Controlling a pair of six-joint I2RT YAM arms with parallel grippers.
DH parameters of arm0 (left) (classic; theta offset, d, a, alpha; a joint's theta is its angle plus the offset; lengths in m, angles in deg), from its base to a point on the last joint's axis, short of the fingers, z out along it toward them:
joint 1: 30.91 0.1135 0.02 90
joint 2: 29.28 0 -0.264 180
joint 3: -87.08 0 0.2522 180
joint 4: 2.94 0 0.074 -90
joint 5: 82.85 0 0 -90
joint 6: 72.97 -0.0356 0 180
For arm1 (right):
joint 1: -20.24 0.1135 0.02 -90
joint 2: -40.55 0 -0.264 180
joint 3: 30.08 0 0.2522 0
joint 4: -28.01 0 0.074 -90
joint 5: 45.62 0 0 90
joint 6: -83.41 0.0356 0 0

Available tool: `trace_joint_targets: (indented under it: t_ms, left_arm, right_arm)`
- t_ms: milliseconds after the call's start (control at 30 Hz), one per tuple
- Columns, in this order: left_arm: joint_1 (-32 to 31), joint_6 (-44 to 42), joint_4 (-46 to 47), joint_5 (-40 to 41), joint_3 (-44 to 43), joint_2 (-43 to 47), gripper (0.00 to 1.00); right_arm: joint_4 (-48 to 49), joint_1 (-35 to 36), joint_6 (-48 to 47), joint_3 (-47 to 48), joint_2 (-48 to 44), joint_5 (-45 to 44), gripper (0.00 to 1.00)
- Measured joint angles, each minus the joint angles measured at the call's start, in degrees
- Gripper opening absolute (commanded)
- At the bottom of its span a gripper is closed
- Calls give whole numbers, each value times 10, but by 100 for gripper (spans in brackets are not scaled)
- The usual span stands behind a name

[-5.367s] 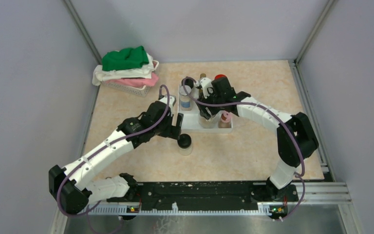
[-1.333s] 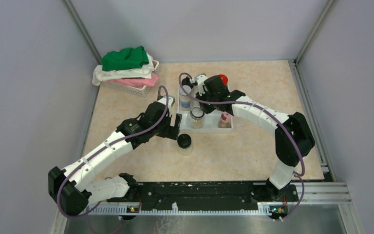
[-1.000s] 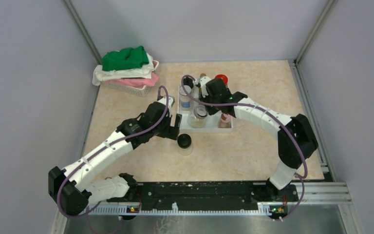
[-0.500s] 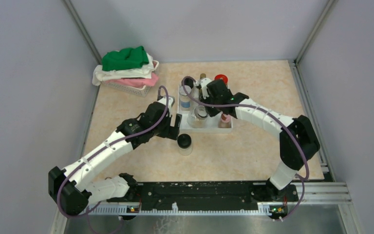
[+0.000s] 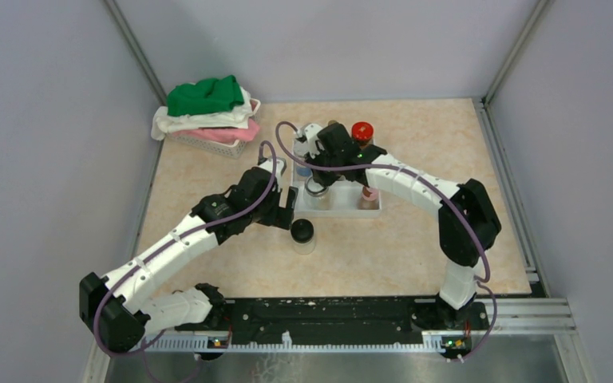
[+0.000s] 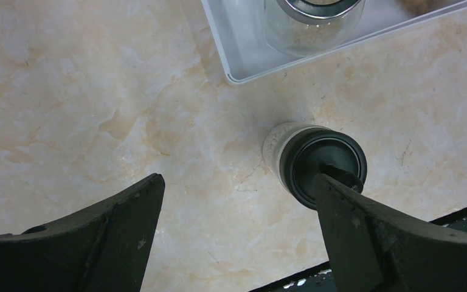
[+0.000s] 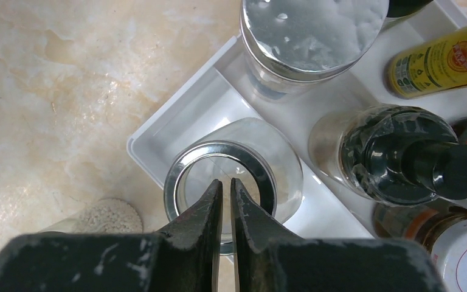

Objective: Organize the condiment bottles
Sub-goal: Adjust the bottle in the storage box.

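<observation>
On the beige table (image 5: pixel 415 247), a black-capped jar (image 6: pixel 322 165) is standing beside the white tray (image 6: pixel 219 42), below the left gripper (image 6: pixel 240 182), whose fingers are gaping apart.

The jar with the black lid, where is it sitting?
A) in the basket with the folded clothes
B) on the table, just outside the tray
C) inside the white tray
B: the left wrist view shows the black-lidded jar standing on the table, just off the corner of the white tray and not inside it.
</observation>
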Motion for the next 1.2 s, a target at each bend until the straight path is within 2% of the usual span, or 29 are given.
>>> trace_joint_targets:
  t_ms: [167, 533, 833, 1200]
  left_arm:
    - [0, 0, 0, 0, 0, 0, 99]
    - [0, 0, 0, 0, 0, 0, 99]
    - [0, 0, 0, 0, 0, 0, 99]
    - [0, -1, 0, 9, 0, -2, 99]
  right_arm:
    - [1, 1, 0, 0, 1, 4, 12]
    - [1, 0, 3, 0, -20, -29, 26]
    - [-3, -8, 19, -5, -98, -74, 26]
    - [-7, -16, 51, -163, -125, -91, 23]
